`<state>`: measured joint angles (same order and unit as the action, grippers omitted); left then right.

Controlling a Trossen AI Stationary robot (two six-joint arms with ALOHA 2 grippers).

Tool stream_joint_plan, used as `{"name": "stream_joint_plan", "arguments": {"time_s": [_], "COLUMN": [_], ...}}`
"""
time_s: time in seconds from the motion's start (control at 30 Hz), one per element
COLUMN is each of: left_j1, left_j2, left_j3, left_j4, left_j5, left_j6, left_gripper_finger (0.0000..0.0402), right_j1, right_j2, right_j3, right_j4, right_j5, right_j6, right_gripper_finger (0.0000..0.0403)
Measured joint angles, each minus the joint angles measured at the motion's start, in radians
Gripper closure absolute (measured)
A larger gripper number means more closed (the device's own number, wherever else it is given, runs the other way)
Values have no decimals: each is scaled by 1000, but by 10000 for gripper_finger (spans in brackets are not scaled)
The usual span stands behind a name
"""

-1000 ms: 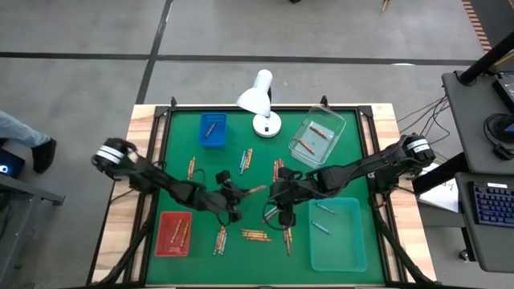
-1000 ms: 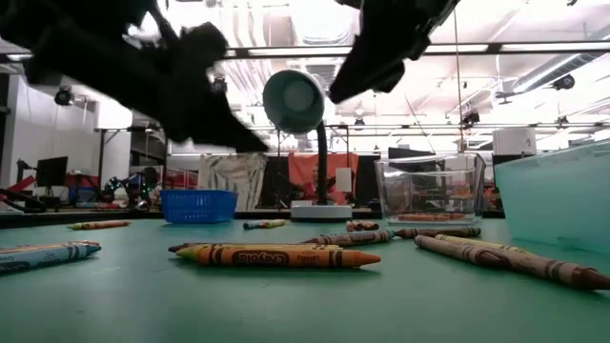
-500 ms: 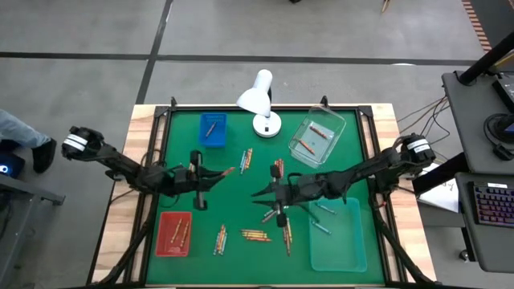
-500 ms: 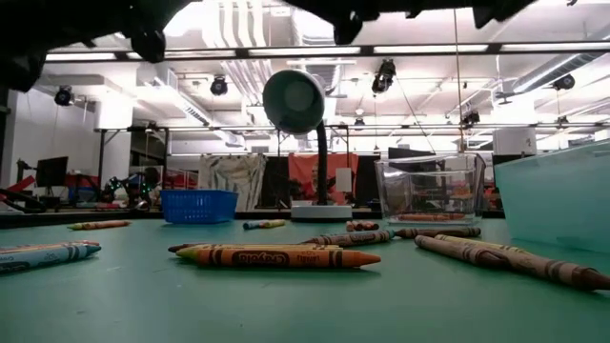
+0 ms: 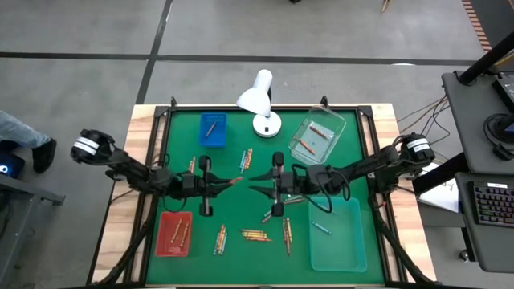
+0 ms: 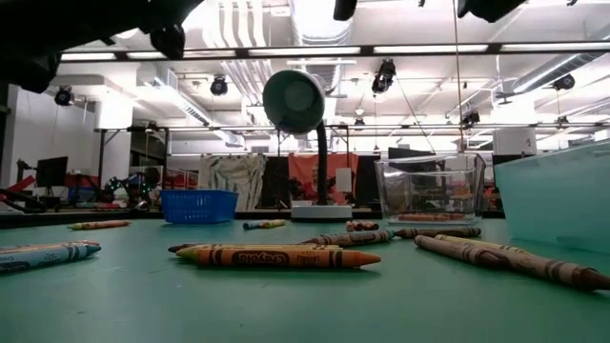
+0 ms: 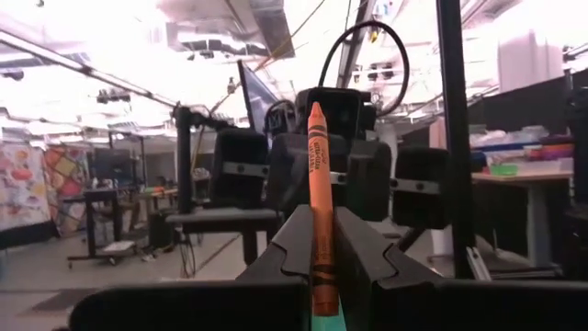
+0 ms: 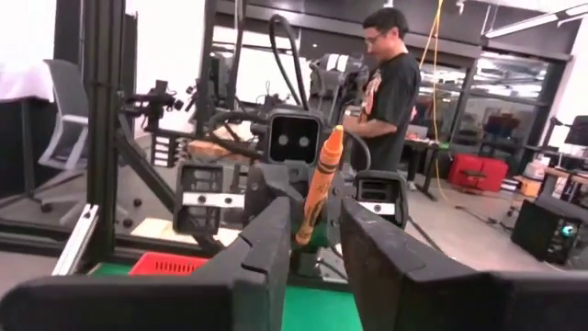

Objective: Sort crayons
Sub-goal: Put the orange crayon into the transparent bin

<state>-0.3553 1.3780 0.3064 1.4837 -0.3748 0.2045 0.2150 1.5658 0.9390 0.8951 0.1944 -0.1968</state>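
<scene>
Both arms have swung level and now face each other over mid-surface. The left fingers (image 7: 317,267) clamp an orange crayon (image 7: 318,198); the right fingers (image 8: 312,241) stand open just before its tip. Red tray (image 5: 163,241), blue bin (image 5: 202,133), clear box (image 5: 337,123) and teal tray (image 5: 345,241) hold crayons; others (image 6: 276,256) lie loose.

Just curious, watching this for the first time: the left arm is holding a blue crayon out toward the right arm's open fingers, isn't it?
Almost. The crayon pinched in the left gripper is orange, not blue, as the left wrist view shows. The rest holds: it is held out toward the right gripper, whose fingers stand apart.
</scene>
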Motion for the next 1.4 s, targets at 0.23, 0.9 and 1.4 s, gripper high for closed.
{"name": "stream_joint_plan", "arguments": {"time_s": [0.23,0.9,1.4], "left_j1": [0,-2,-2], "left_j2": [62,162,146], "left_j3": [75,163,163], "left_j4": [9,19,2], "left_j5": [0,-55,-116], "left_j6": [22,34,36], "left_gripper_finger": [400,378,240], "right_j1": [0,2,-25], "right_j2": [0,0,-71], "right_j3": [37,46,169], "right_j4": [-3,-7,-443], "right_j5": [-8,-14,129], "right_j6": [21,-15,49], "right_gripper_finger": [255,370,384]}}
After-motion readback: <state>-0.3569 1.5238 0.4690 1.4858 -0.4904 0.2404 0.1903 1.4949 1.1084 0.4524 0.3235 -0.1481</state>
